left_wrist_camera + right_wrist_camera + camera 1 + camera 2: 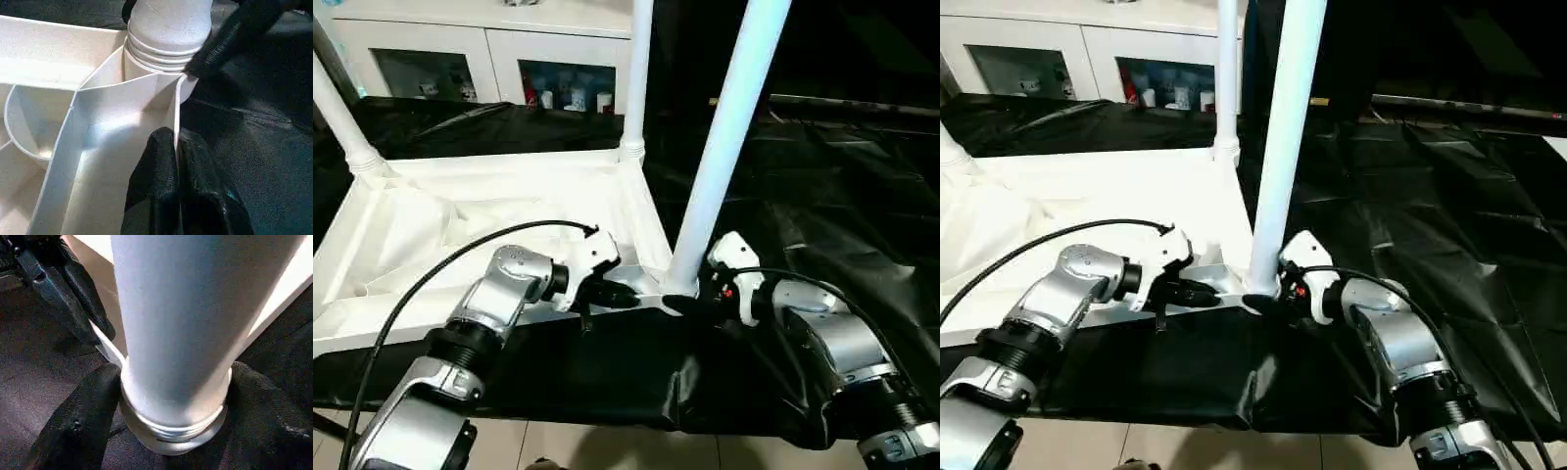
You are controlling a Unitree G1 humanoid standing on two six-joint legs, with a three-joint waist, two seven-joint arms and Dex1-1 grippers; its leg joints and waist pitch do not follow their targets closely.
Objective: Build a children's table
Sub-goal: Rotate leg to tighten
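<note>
The children's table top (pixel 460 225) lies upside down on black sheeting, white, its raised rim facing up. Three white legs stand in its corner sockets: a near right leg (pixel 724 137), a far right leg (pixel 638 69) and a far left leg (pixel 337 113). My left gripper (pixel 625 294) is shut on the thin front rim wall (pixel 168 98) just beside the near right socket. My right gripper (pixel 680 302) sits at the base of the near right leg (pixel 195 308), one black finger (pixel 78 421) pressed on each side of its ribbed collar.
A white cabinet (pixel 460 59) with glass-front shelves stands behind the table top. Wrinkled black sheeting (pixel 822 176) covers the surface to the right and front. Pale floor tiles (pixel 607 446) show below the front edge. A black cable (pixel 431 279) loops over my left forearm.
</note>
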